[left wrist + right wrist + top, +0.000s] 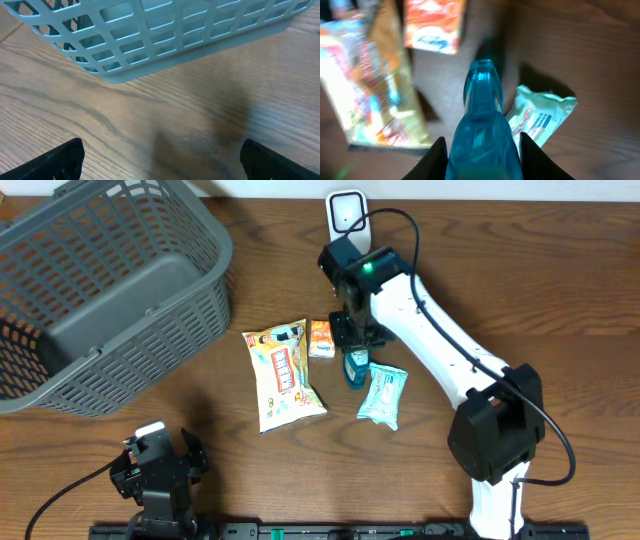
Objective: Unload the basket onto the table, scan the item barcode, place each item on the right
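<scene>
Right tool (483,154) clamps the teal bottle (482,107) mid-frame, probably for the white scanner (346,212) up top; left tool (162,162) sits apart, idle.

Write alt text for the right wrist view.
The right end effector clamps a blue bottle. On the wooden table beyond lie an orange packet, a yellow snack bag at left and a pale wipes pack at right.

No wording can be read anywhere. The orange packet (434,25) beside the teal bottle (482,130) bears a white script logo, too blurred to spell out. Print on the yellow bag (283,375) and the pale blue packet (540,117) flanking that bottle is equally illegible.
</scene>
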Motion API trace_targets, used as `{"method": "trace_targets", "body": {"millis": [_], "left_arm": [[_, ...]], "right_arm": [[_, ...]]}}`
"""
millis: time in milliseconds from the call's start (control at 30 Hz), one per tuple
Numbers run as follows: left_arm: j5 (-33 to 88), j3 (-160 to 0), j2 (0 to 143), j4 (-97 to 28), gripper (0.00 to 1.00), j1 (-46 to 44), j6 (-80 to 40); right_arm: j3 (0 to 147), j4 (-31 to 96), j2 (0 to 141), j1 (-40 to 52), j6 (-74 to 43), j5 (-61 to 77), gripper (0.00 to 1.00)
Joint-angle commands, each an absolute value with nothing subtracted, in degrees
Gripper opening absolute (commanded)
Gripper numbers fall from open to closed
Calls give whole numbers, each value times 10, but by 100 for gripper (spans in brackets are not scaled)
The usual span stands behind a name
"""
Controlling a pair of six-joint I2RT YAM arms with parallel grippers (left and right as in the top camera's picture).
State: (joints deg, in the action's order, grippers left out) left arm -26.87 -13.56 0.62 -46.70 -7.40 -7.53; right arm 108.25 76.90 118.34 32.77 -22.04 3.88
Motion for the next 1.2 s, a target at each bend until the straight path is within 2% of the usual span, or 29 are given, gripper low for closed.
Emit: {"method": "trace_targets", "body": {"millis": [0,200,567,900,1167], "left_arm": [[-261,-125,3,-492,100,-75,-82],[-261,-125,3,-492,100,-75,-82],[-261,-125,3,-492,100,-75,-82],[-261,-125,3,-492,100,-75,-83],[-261,-125,3,-492,100,-75,-82]], "right_arm": [[1112,776,1141,314,-140,172,2],[1112,768,1127,280,-38,407,2],[1109,808,1127,263,60,601,2],[1109,832,1127,263,63,620,1],[1109,868,1127,264,66,583,1]]}}
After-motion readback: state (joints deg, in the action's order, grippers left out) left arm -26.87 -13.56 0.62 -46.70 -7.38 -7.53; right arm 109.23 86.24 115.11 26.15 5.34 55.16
